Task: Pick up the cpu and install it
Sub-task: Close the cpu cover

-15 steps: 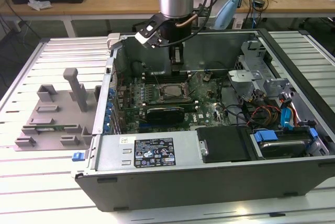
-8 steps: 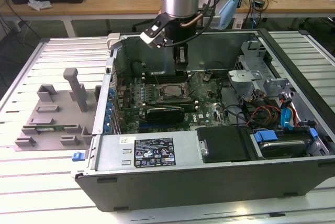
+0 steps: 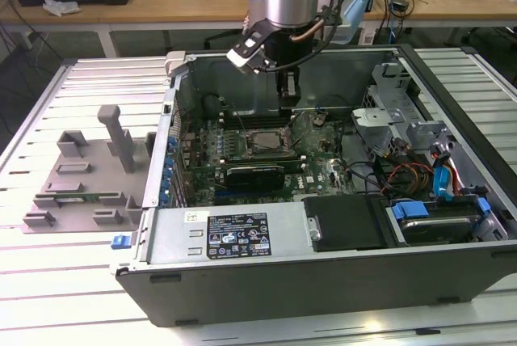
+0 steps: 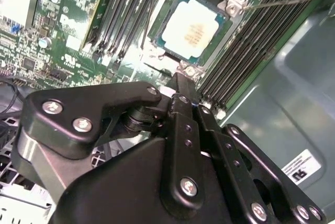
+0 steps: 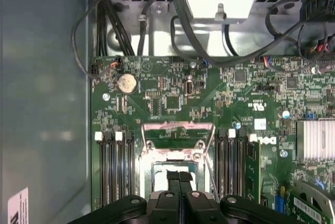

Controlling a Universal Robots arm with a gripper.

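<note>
**Entry: cpu in socket, gripper clenched above it**

- **cpu** (image 4: 191,29): Lies flat inside the socket (image 3: 254,142), silver top up, between two banks of memory slots (image 4: 251,41). You can take it as placed, not carried. It looks level with the socket's edges, which suggests it has dropped into its seat.
- **gripper** (image 4: 180,80): Clenched, with the fingers pressed together and nothing visible between them. It hangs just beside the chip's edge, inside the computer case (image 3: 323,281). In the exterior view it sits toward the far side of the case, a little to that view's right of the socket. Closed fingers make one narrow tip, which probably suits nudging or pressing in this tight space.
- **retaining lever** (image 4: 277,1): A thin rod lying out across the memory slots. It is probably swung aside so the socket stays open.
- **grey fixture** (image 3: 81,176): Sits on the table (image 3: 48,281) at the exterior view's left, right beside the case.

**Not verifiable**
- In the first wrist view the gripper (image 5: 180,174) covers the socket's middle, so check the chip there with care.
- You cannot tell whether the fingertips touch the chip or the motherboard (image 5: 209,93).
- You cannot tell whether the chip's corners are fully home.
- The case's near wall cuts off the board's near edge in the exterior view.
</note>
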